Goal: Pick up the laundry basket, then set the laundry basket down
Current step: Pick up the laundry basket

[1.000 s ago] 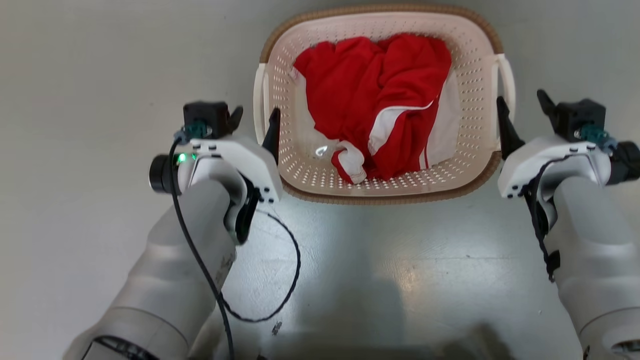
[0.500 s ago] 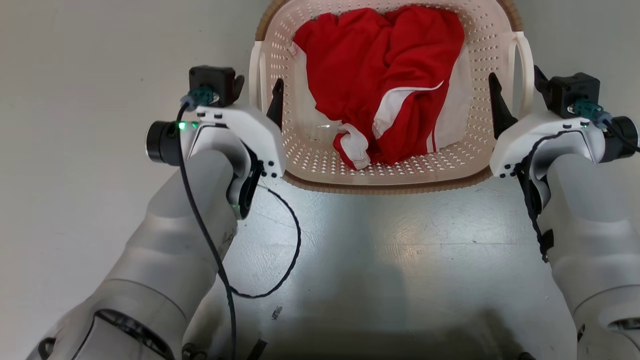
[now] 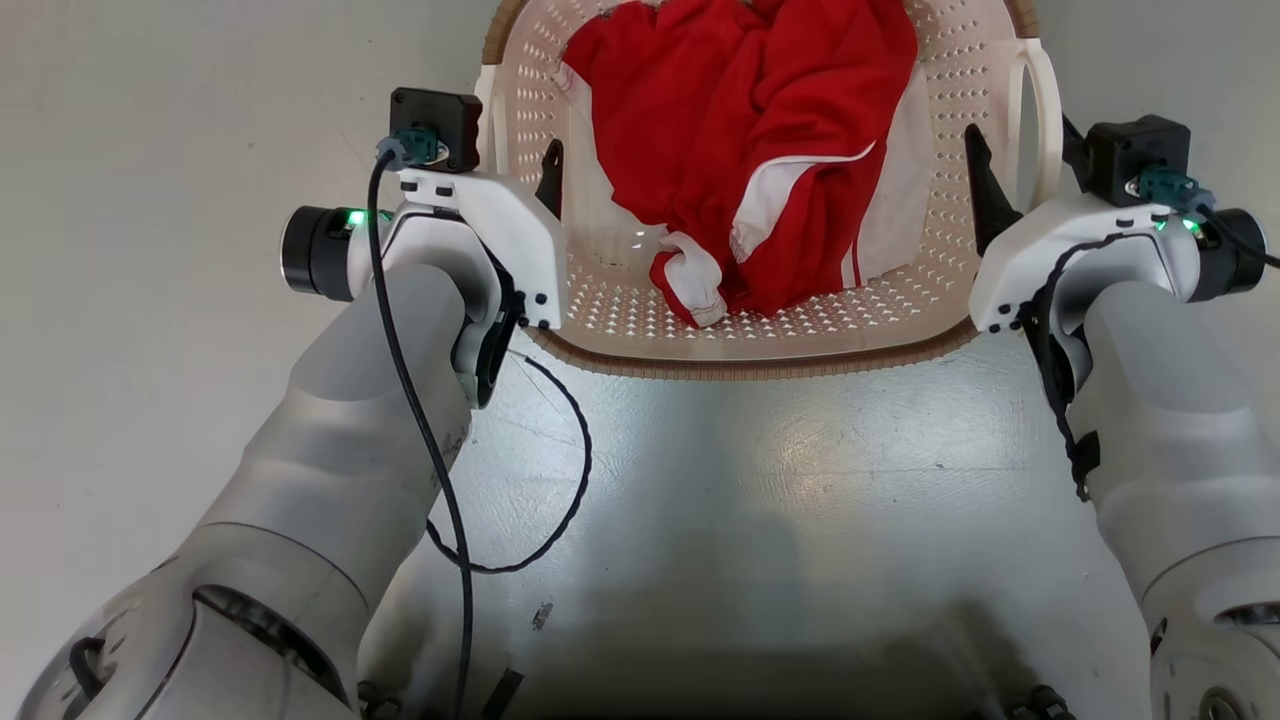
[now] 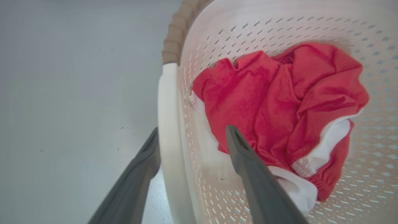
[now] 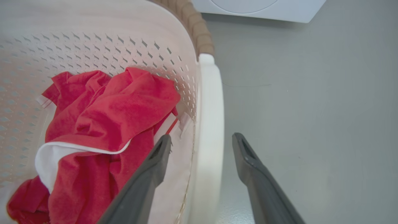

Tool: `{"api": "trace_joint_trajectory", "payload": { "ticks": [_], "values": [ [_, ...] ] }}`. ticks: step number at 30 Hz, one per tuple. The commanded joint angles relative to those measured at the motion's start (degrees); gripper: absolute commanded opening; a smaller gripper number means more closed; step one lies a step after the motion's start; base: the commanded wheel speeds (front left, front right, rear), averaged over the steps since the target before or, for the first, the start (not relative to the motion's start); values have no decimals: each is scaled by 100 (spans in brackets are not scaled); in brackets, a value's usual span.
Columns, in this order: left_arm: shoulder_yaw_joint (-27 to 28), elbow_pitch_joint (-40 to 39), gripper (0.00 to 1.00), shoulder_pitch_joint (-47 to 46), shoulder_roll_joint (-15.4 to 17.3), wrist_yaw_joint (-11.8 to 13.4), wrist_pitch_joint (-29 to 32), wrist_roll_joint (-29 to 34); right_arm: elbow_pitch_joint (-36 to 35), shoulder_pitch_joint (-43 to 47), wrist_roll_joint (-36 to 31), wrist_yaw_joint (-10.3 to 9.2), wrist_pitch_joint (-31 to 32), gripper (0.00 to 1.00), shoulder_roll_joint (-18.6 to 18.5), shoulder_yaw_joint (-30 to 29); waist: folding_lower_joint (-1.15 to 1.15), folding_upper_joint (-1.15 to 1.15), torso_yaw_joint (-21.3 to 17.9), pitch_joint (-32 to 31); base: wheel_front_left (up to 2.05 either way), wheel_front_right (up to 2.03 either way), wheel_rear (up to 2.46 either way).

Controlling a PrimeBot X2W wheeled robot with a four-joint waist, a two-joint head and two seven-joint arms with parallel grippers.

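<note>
The laundry basket (image 3: 760,362) is cream-white and perforated with a brown woven rim. It stands on the floor at the top centre of the head view, with crumpled red and white clothes (image 3: 760,130) inside. My left gripper (image 3: 515,165) is open and straddles the basket's left white handle (image 4: 168,124), one finger inside the basket and one outside. My right gripper (image 3: 1020,160) is open astride the right white handle (image 5: 211,124) in the same way. No pad presses visibly on either handle.
Pale grey glossy floor (image 3: 760,520) lies all around the basket. A loose black cable (image 3: 560,500) hangs from my left arm above the floor. The white base of a washing machine (image 5: 258,7) stands beyond the basket's far right corner.
The head camera has dropped closer, so the basket sits higher and larger in the picture. Both open grippers have come down until their fingers straddle the handles.
</note>
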Motion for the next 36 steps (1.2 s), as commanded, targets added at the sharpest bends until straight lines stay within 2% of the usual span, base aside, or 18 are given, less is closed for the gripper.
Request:
{"api": "trace_joint_trajectory", "payload": {
  "ticks": [1,23,24,25,26,36],
  "values": [
    [24,0,100,-35,126,44,-8,-35,-13,80,-85,34,-2,100,152,48,0,0,-3,11,0,0,0],
    [-429,167,100,-114,126,91,26,-477,324,-74,-201,34,7,100,181,-16,0,0,-4,-11,0,0,0],
    [-451,174,91,-114,126,87,32,-490,334,-84,-191,34,4,47,181,-4,0,0,-8,-12,0,0,0],
    [-486,184,33,-114,126,82,49,-491,348,-95,-172,34,1,2,181,12,0,0,-12,-11,0,0,0],
    [-513,193,0,-113,126,81,54,-497,363,-107,-148,34,-2,0,181,32,0,0,-17,-7,0,0,0],
    [-700,184,0,-35,126,162,13,-619,466,-72,-10,34,-8,0,181,158,0,0,-58,-55,0,0,0]
  ]
}}
